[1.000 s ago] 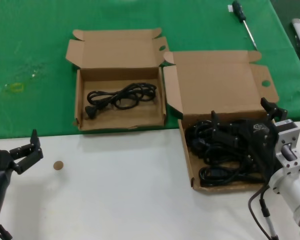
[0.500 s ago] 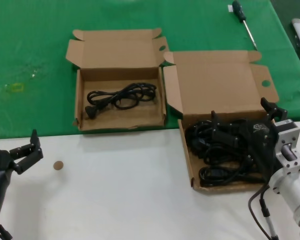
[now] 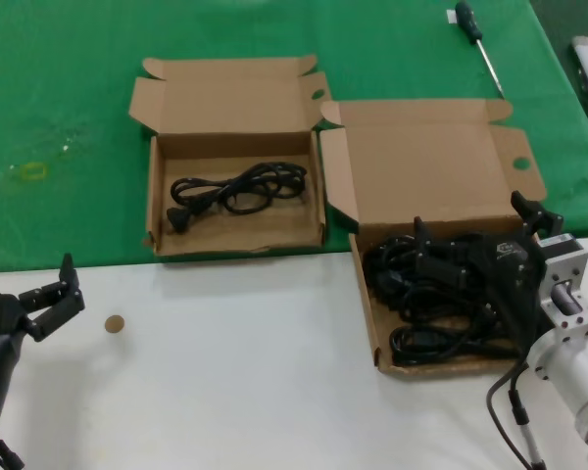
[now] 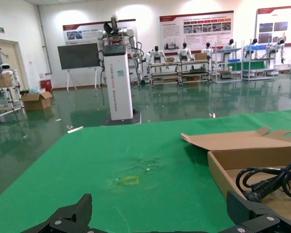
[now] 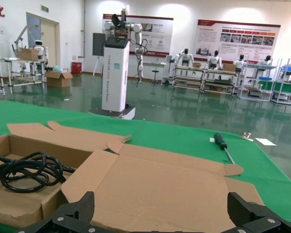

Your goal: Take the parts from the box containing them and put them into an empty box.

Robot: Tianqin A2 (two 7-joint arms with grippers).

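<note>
One cord moved, a heap left to go.
The right gripper (image 3: 475, 257) hovers above the larger box (image 3: 426, 166), fingers spread over the tangled cords (image 3: 426, 294); well off to its left, the smaller box (image 3: 225, 103) holds one cord (image 3: 237, 188); the left gripper (image 3: 49, 294) waits open.

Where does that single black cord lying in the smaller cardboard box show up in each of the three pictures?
Head view: the cord lies in the smaller box, upper left of centre.
Left wrist view: at the right edge, inside the box.
Right wrist view: at the lower left, inside the box.
Shared landmark: the green cloth.
</note>
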